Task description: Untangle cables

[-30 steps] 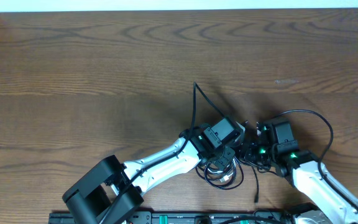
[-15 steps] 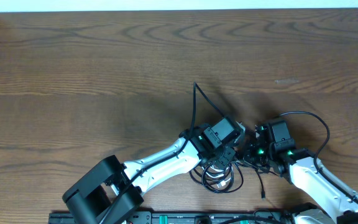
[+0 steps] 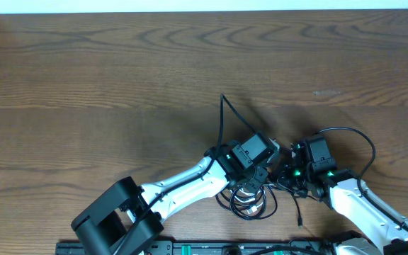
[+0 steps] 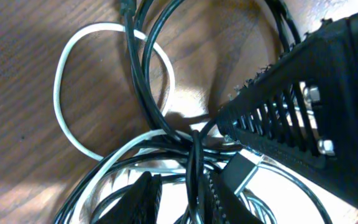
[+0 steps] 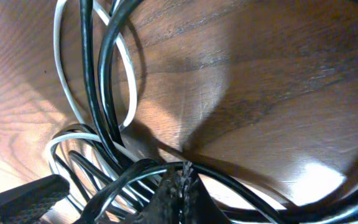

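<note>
The cables (image 3: 250,200) lie in a tangle near the table's front edge, between both grippers. One black wire arcs off the left arm. In the left wrist view a white cable (image 4: 58,93) loops under black cables (image 4: 138,74). My left gripper (image 3: 251,184) (image 4: 182,199) sits over the knot, its jaws slightly apart with a black strand running between them along the right finger. My right gripper (image 3: 284,174) (image 5: 180,180) comes in from the right, shut, with a black cable (image 5: 241,180) arching over its fingertips. The white cable (image 5: 58,56) also shows in the right wrist view.
A loose black cable end (image 3: 299,239) points at the front edge. A thick black wire (image 3: 363,142) arcs off the right arm. The right gripper's ribbed finger (image 4: 291,106) crowds the left wrist view. Brown wood table (image 3: 119,71) stretches behind and left.
My right gripper has closed. The tangle and the loose cable end have shifted a little. The left arm has hardly moved.
</note>
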You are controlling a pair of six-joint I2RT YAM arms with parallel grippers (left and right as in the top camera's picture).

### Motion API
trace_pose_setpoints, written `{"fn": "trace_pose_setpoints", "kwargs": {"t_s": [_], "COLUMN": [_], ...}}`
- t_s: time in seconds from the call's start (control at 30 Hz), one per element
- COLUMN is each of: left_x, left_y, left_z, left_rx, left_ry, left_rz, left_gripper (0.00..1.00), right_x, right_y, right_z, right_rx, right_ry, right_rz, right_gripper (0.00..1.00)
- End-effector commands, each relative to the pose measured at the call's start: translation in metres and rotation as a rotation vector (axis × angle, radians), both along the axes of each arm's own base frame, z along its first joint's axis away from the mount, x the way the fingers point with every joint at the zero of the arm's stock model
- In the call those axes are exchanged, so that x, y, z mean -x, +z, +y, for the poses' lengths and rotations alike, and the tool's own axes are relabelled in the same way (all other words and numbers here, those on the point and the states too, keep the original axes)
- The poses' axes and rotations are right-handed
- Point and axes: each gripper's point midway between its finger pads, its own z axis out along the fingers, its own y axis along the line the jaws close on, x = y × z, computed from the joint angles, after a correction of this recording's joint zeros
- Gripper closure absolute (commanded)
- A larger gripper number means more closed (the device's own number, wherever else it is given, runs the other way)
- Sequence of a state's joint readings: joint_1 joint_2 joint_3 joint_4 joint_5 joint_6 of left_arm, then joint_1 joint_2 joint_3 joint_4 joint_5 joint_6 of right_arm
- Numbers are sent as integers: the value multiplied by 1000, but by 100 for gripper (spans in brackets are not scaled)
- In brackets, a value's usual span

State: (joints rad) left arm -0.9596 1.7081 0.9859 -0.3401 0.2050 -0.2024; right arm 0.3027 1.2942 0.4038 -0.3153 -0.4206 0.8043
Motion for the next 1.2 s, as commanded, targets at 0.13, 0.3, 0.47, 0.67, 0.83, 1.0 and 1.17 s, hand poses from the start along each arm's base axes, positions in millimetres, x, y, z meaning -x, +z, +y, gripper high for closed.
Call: {"fn": "trace_pose_setpoints", "kwargs": {"t_s": [0.13, 0.3, 0.47, 0.67, 0.83, 1.0, 1.17], "left_x": [10, 11, 14, 15, 3, -14, -16], "left_y": [-14, -16, -27, -35, -20, 7, 16], "left_z": [12, 13, 17, 19, 12, 0, 0], "left_rx": [-56, -62, -85, -105, -55, 25, 42], "left_ry": [-1, 0, 65, 68, 60, 32, 31], "left_rz": [45, 49, 96, 110, 67, -13, -28], "left_gripper": [69, 69, 69, 92, 92, 93, 93], "right_x": [7, 7, 7, 7, 7, 8, 9], "right_y": [-11, -11, -11, -11, -11, -11, -11], "right_z": [-9, -8, -9, -9, -9, -9, -9], "right_rx": [61, 60, 61, 61, 61, 61, 63], "right_ry": [-4, -4, -4, -4, -4, -4, -3], "right_rz": [25, 22, 25, 25, 25, 27, 31], "right_gripper": [95, 95, 94, 94, 99, 99, 99]}}
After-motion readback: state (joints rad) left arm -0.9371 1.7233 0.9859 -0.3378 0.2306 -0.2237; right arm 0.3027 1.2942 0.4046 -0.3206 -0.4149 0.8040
